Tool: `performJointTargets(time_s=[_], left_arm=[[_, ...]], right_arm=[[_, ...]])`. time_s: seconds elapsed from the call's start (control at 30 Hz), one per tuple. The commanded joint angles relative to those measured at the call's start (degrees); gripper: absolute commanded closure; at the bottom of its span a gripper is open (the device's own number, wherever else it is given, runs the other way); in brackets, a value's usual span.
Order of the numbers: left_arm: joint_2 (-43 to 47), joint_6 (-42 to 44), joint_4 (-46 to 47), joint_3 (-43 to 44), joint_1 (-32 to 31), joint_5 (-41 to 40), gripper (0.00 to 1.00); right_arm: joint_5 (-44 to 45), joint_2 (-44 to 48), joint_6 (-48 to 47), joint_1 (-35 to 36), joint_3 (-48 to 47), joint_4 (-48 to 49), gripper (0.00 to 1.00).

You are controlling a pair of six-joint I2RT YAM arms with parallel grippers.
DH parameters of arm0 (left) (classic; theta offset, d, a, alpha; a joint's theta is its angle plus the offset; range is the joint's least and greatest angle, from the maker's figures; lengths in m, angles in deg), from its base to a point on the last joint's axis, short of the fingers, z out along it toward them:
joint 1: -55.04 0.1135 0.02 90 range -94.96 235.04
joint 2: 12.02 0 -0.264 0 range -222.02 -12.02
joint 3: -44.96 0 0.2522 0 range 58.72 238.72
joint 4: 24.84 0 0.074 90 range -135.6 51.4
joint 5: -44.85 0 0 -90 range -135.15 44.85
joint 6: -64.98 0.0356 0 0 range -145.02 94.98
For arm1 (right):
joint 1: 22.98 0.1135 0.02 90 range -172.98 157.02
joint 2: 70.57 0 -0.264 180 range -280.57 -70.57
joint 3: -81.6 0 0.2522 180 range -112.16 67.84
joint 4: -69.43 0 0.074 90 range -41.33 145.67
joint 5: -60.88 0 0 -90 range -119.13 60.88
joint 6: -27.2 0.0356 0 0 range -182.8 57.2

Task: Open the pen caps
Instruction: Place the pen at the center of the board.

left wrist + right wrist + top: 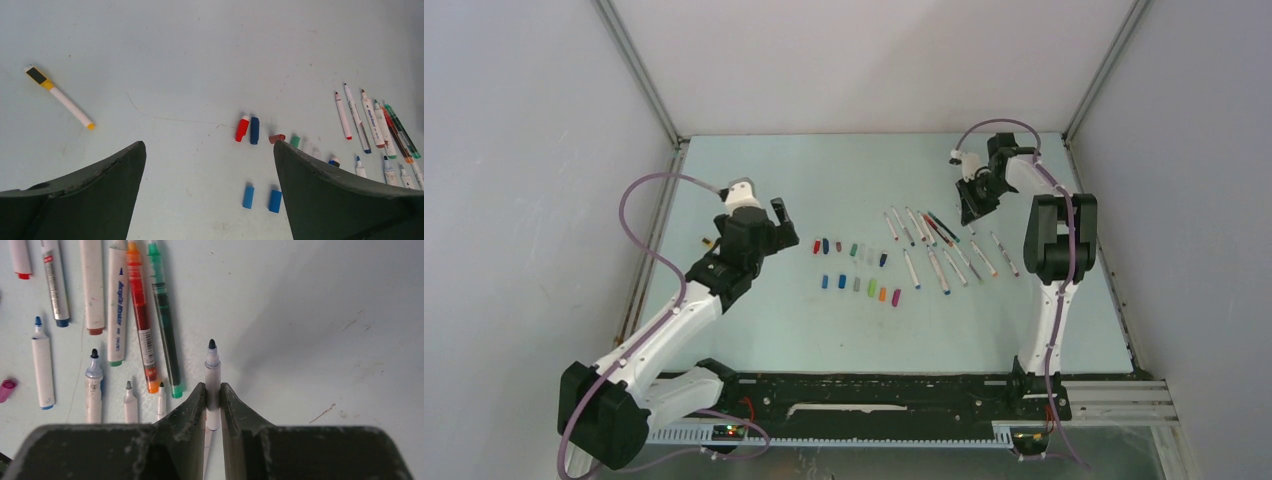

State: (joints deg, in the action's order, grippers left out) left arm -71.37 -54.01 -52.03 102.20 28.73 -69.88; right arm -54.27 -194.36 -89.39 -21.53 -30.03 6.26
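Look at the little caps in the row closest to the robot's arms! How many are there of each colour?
Blue caps: 2
Grey cap: 1
Green cap: 1
Orange cap: 1
Pink cap: 1
Total: 6
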Motion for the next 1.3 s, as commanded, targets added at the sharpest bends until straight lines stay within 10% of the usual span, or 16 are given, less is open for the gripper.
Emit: performJointTargets(time_s=[0.0,0.57,1.27], left_arm=[[1.70,-1.81,1.75,-0.86,0.85,0.39,0.00],[1.23,-4.31,1.74,-1.70,3.18,2.09,0.00],[-11.36,-13.88,-0.97,-0.13,25.62,17.51,0.02]], right_arm=[[2.61,-1.89,-0.69,0.78,-3.72,-1.32,0.82],[1.99,0.08,0.69,1.51,-4.24,-2.25,0.70],[-20.02,34.49,3.20,-0.95,19.90,5.50,0.68]])
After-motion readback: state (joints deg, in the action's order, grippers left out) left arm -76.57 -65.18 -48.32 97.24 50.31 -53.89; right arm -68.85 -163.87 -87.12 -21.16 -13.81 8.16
